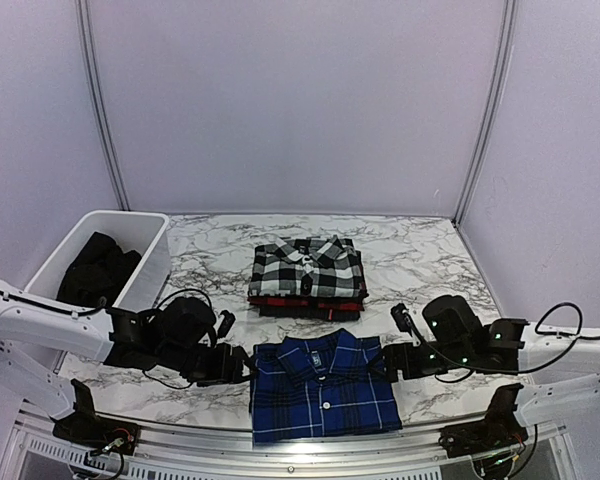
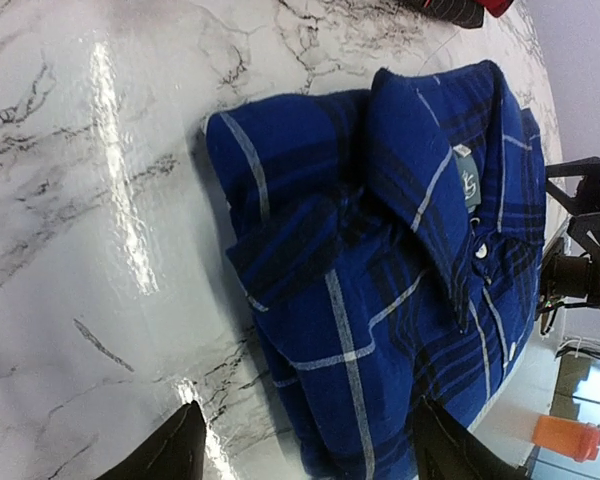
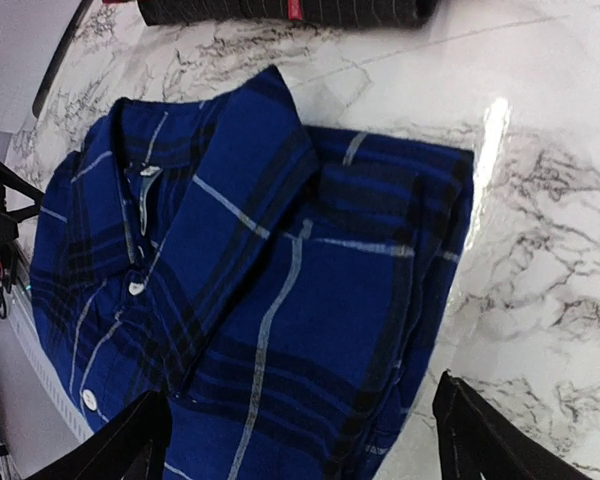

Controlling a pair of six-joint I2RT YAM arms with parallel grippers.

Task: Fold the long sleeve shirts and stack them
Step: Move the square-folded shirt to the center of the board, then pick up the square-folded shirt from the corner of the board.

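The blue plaid shirt (image 1: 322, 390) lies folded, collar up and buttoned, at the near edge of the marble table (image 1: 430, 260), between the 2 arms. The left gripper (image 1: 242, 364) sits low just beside its left edge and the right gripper (image 1: 380, 362) just beside its right. Both have their fingers spread wide and hold nothing. Behind, apart from it, the black-and-white check shirt (image 1: 308, 268) lies folded on the red-and-black shirt (image 1: 305, 301), which shows only as a thin edge and is probably folded too. A white tub (image 1: 80, 232) at the far left holds dark cloth (image 1: 98, 268).
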